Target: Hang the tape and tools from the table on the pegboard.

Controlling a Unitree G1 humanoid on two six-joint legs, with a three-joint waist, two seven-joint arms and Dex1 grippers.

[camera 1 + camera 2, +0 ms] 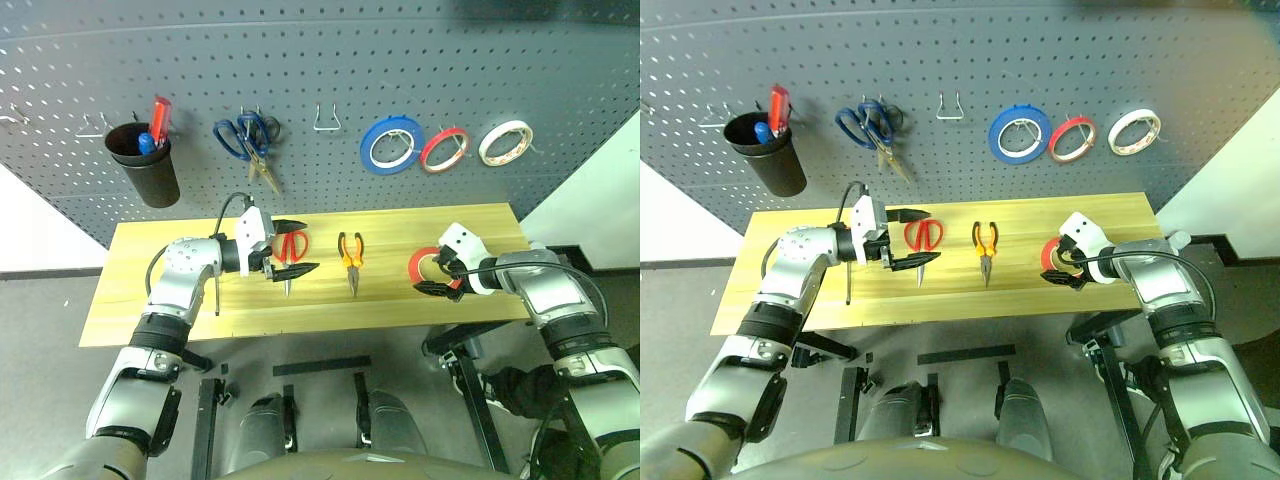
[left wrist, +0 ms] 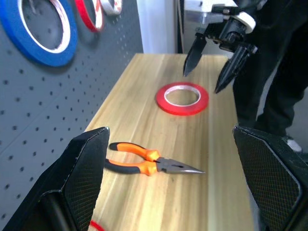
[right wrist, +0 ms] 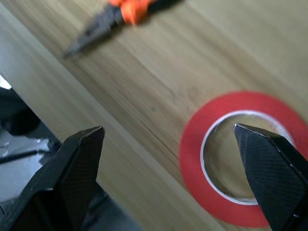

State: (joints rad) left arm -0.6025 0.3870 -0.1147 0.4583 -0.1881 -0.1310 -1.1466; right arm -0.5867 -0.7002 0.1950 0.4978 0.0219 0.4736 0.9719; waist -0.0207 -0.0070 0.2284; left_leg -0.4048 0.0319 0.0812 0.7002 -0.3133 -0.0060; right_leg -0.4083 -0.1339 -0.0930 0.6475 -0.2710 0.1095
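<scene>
- On the table (image 1: pixel 180 300), every visible task item lies unhung: the red-handled scissors (image 1: pixel 291 246), the pliers (image 1: pixel 351 254) and the red tape (image 2: pixel 182 97) rest flat on the wood. No small orange-and-black screwdriver can be made out on the top.
- On the pegboard (image 1: pixel 330 60), a blue roll (image 1: pixel 391 145), a red roll (image 1: pixel 445 149) and a white roll (image 1: pixel 505 142) hang on the right side, blue-handled scissors (image 1: pixel 246 138) hang left of centre, and a black cup (image 1: pixel 146 165) holds a red-handled screwdriver. One wire hook (image 1: pixel 327 119) stands bare between the scissors and the rolls.
- Left gripper (image 1: pixel 292 251): jaws apart, empty, level over the red-handled scissors.
- Right gripper (image 1: pixel 437 278): jaws apart, empty, angled down at the red tape; the wrist view puts one finger over the ring's hole and one beyond its outer edge.
- Judgement: hanging has barely begun for these pieces; tape, scissors and pliers all remain, and the tape pickup appears to be the step in hand.
</scene>
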